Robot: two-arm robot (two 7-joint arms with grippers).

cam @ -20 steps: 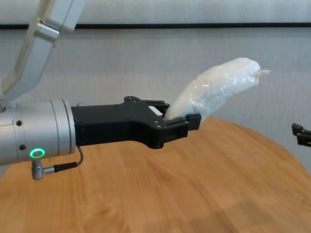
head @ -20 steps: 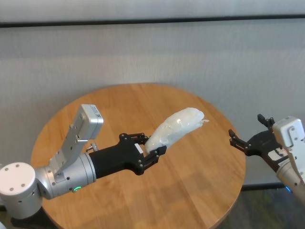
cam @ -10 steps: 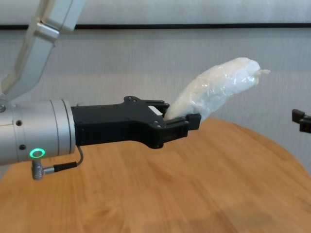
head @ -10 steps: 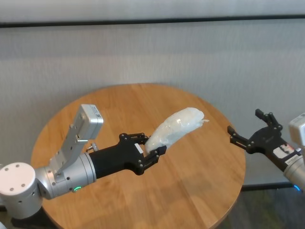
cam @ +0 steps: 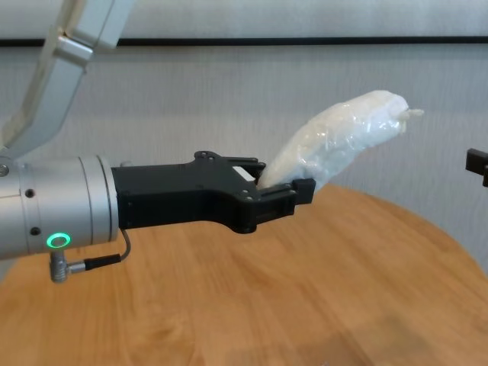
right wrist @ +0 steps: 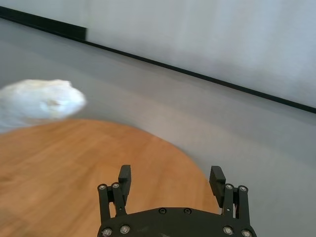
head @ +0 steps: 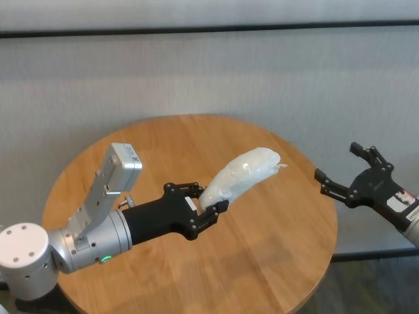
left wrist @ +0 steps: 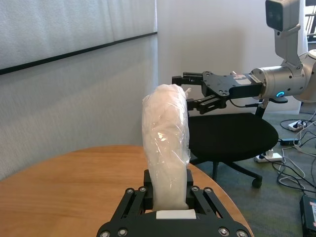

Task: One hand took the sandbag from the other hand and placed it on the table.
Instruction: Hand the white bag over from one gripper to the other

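Left claw [head: 208,210] pinches the sandbag [head: 239,175] above the table [head: 275,235]; right claw [head: 350,176] spread wide beside it.

The sandbag [head: 241,174] hangs above the table [head: 275,242], centre-right.

No legible text (labels unreadable).

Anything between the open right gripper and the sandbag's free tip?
Nothing: head view shows only bare table edge between right gripper and sandbag.
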